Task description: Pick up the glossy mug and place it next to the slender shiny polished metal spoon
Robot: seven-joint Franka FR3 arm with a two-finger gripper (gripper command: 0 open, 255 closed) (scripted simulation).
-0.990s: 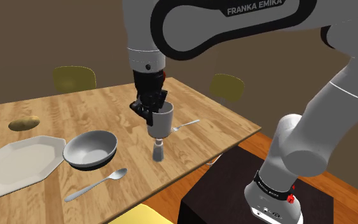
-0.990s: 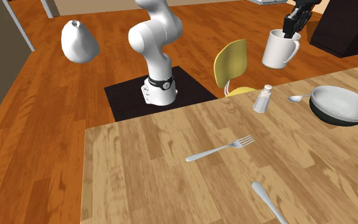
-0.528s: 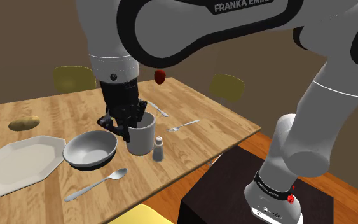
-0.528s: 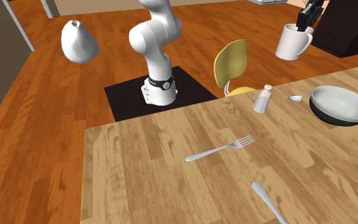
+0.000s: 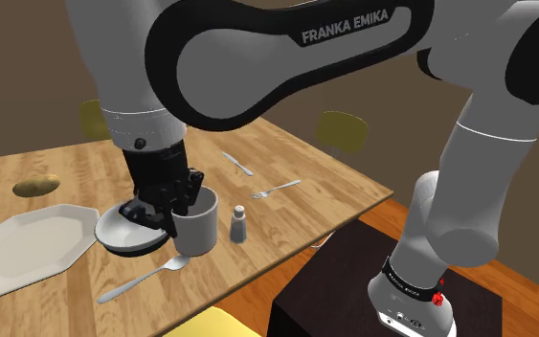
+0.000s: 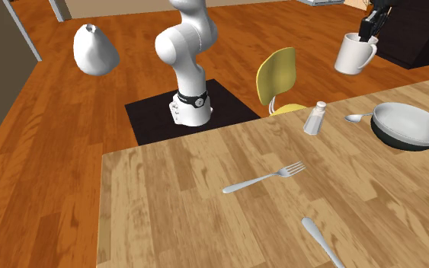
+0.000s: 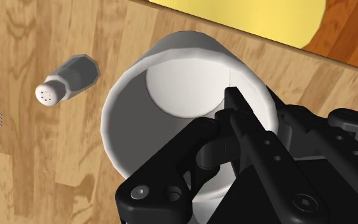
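A plain white mug (image 5: 198, 223) hangs upright above the table, just beside the grey bowl (image 5: 123, 228) and over the bowl end of the metal spoon (image 5: 148, 276). My gripper (image 5: 173, 205) is shut on the mug's rim wall, one finger inside and one outside. In the wrist view the mug (image 7: 171, 83) opens towards the camera, with the gripper (image 7: 231, 109) clasping its wall. In the second exterior view the mug (image 6: 352, 55) floats below the gripper (image 6: 366, 30), and the spoon (image 6: 355, 117) peeks out beside the bowl (image 6: 408, 126).
A salt shaker (image 5: 239, 224) stands close to the mug on the shoulder view's right. A white plate (image 5: 23, 246) lies left of the bowl. A fork (image 5: 276, 188) and a knife (image 5: 236, 164) lie farther back. Yellow chairs (image 6: 284, 77) stand at the table's edge.
The arm has carried the mug towards the shoulder view's left and lower, from above the salt shaker to beside the bowl, over the spoon. The grip has not changed.
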